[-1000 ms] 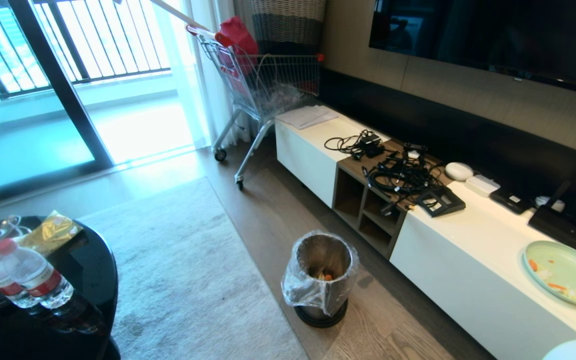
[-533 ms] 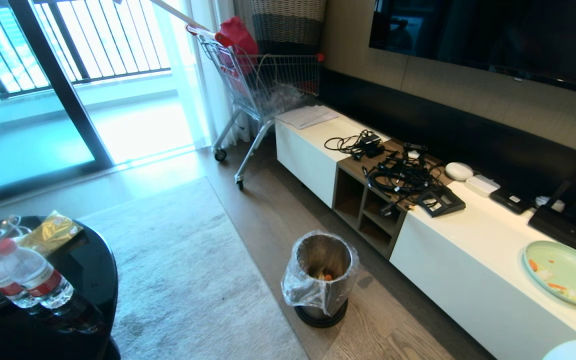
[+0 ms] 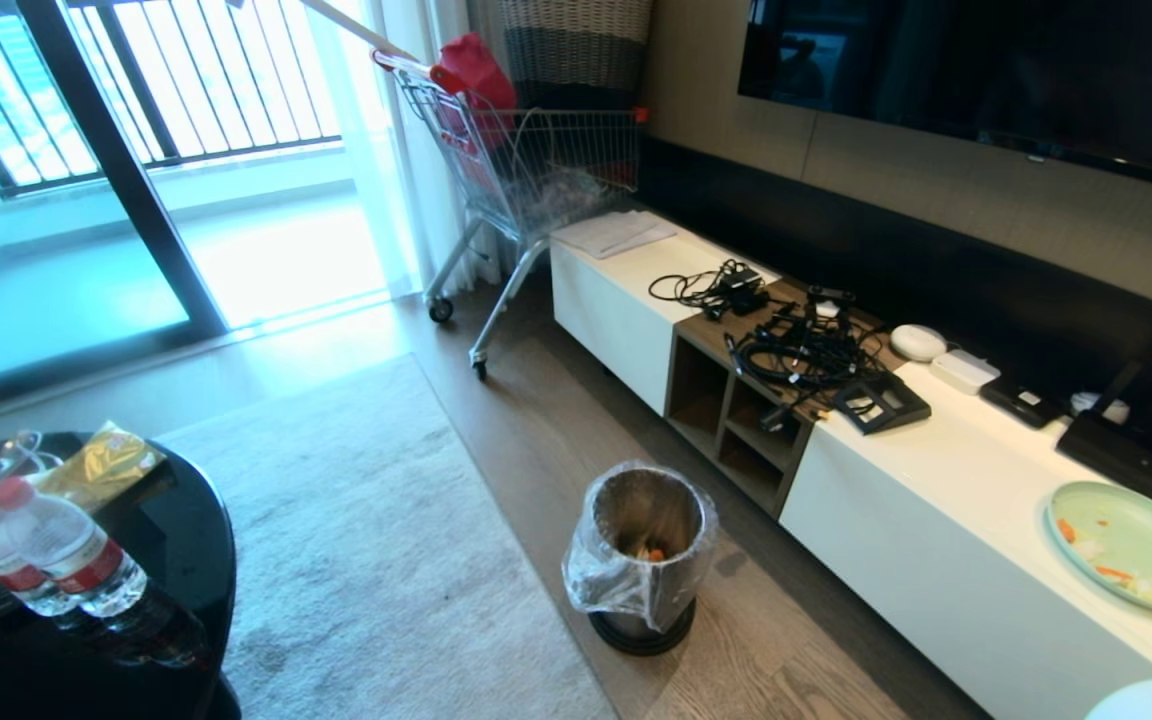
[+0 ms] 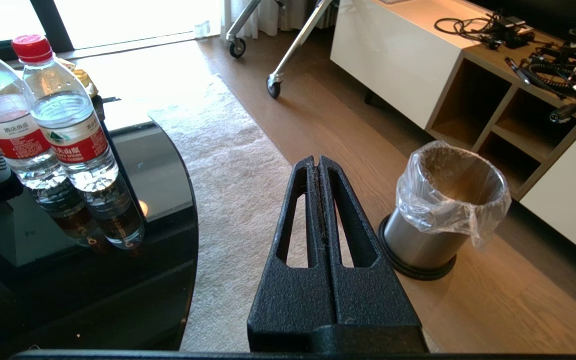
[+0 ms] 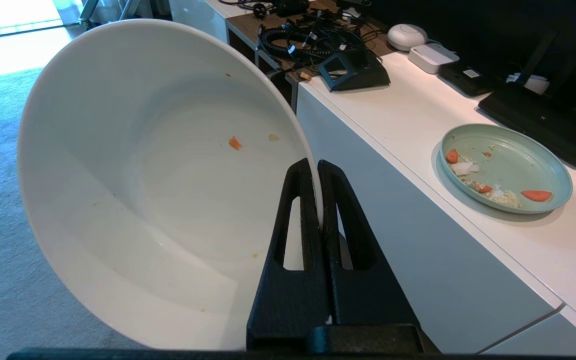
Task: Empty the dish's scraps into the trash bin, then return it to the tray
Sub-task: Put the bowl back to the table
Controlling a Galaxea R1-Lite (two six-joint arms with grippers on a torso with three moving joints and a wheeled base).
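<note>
The right gripper (image 5: 318, 167) pinches only the tipped dish's (image 5: 158, 185) thin rim, so the dish could slip and break.

Living room: TV console (image 3: 936, 500), rug (image 3: 366, 540)

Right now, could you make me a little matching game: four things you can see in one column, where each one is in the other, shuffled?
Things:
1. white bowl
2. pale-green plate
3. trash bin
4. water bottles

Places:
a. on the black round table
b. pinched at its rim by the right gripper
c. on the wooden floor beside the rug
d. on the white cabinet top

Pairs: 1-b, 2-d, 3-c, 4-a
</note>
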